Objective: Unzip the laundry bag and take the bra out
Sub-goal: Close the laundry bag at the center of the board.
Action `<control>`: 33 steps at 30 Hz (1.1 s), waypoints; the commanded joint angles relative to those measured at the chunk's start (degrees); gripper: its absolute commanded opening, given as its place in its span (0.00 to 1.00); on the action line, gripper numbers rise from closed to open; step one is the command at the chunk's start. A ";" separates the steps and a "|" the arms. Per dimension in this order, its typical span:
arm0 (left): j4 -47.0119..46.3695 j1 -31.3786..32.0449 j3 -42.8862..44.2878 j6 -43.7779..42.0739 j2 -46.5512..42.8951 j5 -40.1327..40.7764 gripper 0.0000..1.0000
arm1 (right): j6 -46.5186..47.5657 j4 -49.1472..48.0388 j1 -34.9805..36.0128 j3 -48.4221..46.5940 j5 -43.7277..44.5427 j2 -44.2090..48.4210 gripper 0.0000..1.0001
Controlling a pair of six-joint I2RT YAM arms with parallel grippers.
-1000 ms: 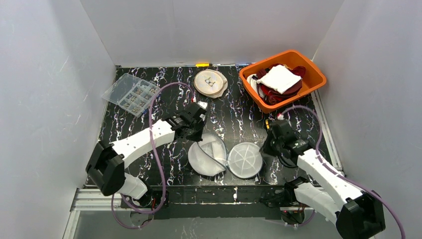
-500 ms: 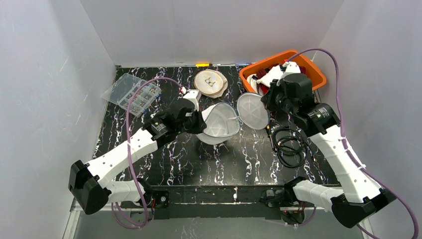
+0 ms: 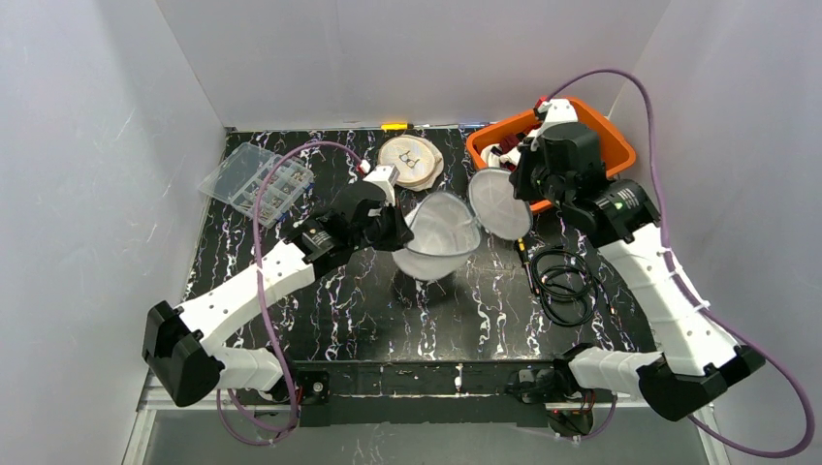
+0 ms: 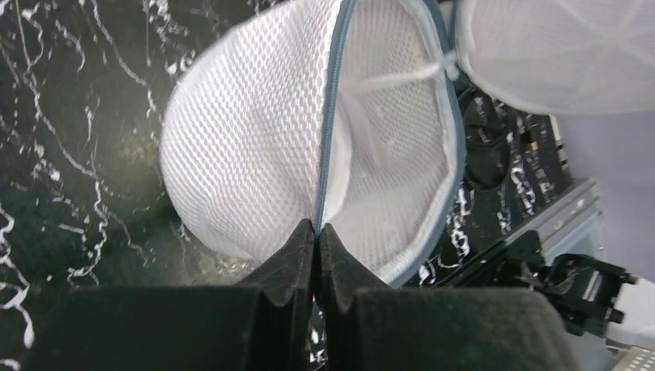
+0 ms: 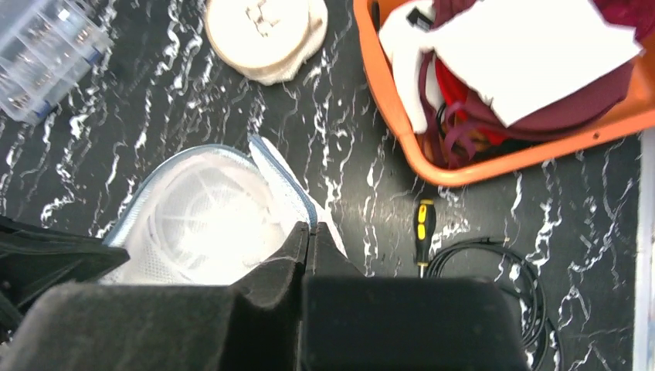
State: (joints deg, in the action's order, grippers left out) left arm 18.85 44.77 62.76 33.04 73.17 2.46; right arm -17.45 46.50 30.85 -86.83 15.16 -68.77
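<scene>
Above the table (image 3: 388,310), the unzipped laundry bag (image 3: 436,237) is held splayed, one rim clamped by the left gripper (image 4: 317,228), the other by the right gripper (image 5: 307,230). No bra can be made out inside. Should the halves be pulled wider, a rim could be lost.

1. Worktop (image 3: 368,320): the near strip in front of the lifted bag lies bare at left and middle.
2. Laundry bag (image 3: 441,235): its 2 open halves hang between the left hand (image 4: 317,229) and right hand (image 5: 309,230), both clamped on it, barring the centre.
3. Cable coil (image 3: 562,281) and screwdriver (image 3: 524,260): occupy the right side.
4. Orange bin (image 5: 533,153), round pad (image 3: 410,161), clear box (image 3: 255,181): line the far edge.
</scene>
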 commanded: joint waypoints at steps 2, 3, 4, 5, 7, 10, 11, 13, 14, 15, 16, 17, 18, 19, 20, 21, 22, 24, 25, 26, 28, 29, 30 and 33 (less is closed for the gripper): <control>-3.98 -0.21 -3.94 2.51 -0.89 -2.39 0.00 | 2.80 0.30 4.47 -1.65 6.71 0.15 0.01; -4.79 -0.19 -5.66 3.67 -0.18 -2.45 0.00 | 2.51 0.01 5.48 0.06 7.48 0.14 0.01; -6.16 -0.21 -7.64 4.88 0.82 -4.36 0.00 | 1.98 -0.38 7.20 1.72 8.33 0.15 0.01; -7.65 -0.21 -9.40 5.45 1.36 -5.14 0.00 | 1.46 -0.84 8.08 3.23 8.89 0.13 0.01; -10.17 -0.21 -12.45 7.07 2.94 -6.15 0.00 | 0.41 -1.30 11.54 5.19 10.71 -0.42 0.01; -12.93 -0.20 -15.40 8.65 3.58 -6.58 0.00 | -1.89 -1.15 17.09 6.54 16.00 -2.47 0.01; -13.64 -0.20 -16.07 8.97 3.53 -6.63 0.00 | -3.09 -1.15 18.58 6.84 17.31 -3.06 0.01; -14.17 -0.19 -16.56 9.00 3.05 -6.40 0.00 | -5.56 -1.84 20.69 7.48 18.09 -4.35 0.01; -14.05 -0.20 -16.54 8.77 2.73 -6.16 0.00 | -6.77 -1.92 21.80 7.65 18.78 -5.10 0.01; -13.83 -0.15 -16.44 8.61 2.43 -5.90 0.00 | -7.83 -1.97 22.73 7.76 19.86 -5.82 0.01; -13.54 -0.20 -16.44 8.40 2.07 -5.69 0.00 | -8.78 -2.13 23.69 8.07 20.78 -6.38 0.01; -13.31 -0.21 -16.49 8.19 1.67 -5.59 0.00 | -9.74 -2.54 24.12 8.38 21.28 -6.69 0.01; -12.96 -0.21 -16.59 8.04 1.34 -5.49 0.00 | -10.62 -3.12 24.24 8.83 21.42 -6.69 0.01; -12.74 -0.21 -16.74 7.89 1.05 -5.41 0.00 | -11.57 -4.16 24.25 9.45 21.48 -6.35 0.01; -12.54 -0.17 -16.90 7.72 0.77 -5.32 0.00 | -12.39 -5.57 24.26 10.19 21.16 -5.88 0.01; -12.37 -0.21 -17.01 7.68 0.50 -5.26 0.00 | -13.28 -7.06 24.31 11.05 20.84 -5.34 0.01; -12.20 -0.21 -17.10 7.66 0.27 -5.07 0.00 | -14.18 -8.27 24.29 11.67 20.23 -5.01 0.01; -12.30 -0.21 -17.37 7.57 0.01 -5.14 0.00 | -15.89 -10.31 24.33 12.44 18.40 -5.11 0.01; -12.39 -0.21 -17.47 7.57 0.04 -5.18 0.00 | -16.94 -11.25 24.28 12.73 17.13 -5.30 0.01; -12.55 -0.16 -17.64 7.52 0.09 -5.30 0.00 | -17.34 -12.57 24.26 13.18 15.54 -5.58 0.01; -13.18 -0.21 -18.11 7.59 0.65 -5.67 0.00 | -18.90 -15.09 24.30 14.34 12.25 -6.39 0.01; -13.48 -0.21 -18.38 7.69 0.92 -5.83 0.00 | -19.39 -16.49 24.31 14.72 10.68 -6.88 0.01; -13.82 -0.17 -18.71 7.84 1.19 -6.09 0.00 | -19.90 -17.46 24.26 15.14 9.17 -7.43 0.01; -14.85 -0.20 -19.84 8.15 1.61 -6.32 0.00 | -21.10 -19.41 24.38 15.72 5.41 -9.16 0.01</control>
State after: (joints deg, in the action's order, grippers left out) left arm 5.08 44.73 44.45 41.12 75.44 -3.25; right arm -35.05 33.89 54.98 -71.90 26.48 -76.27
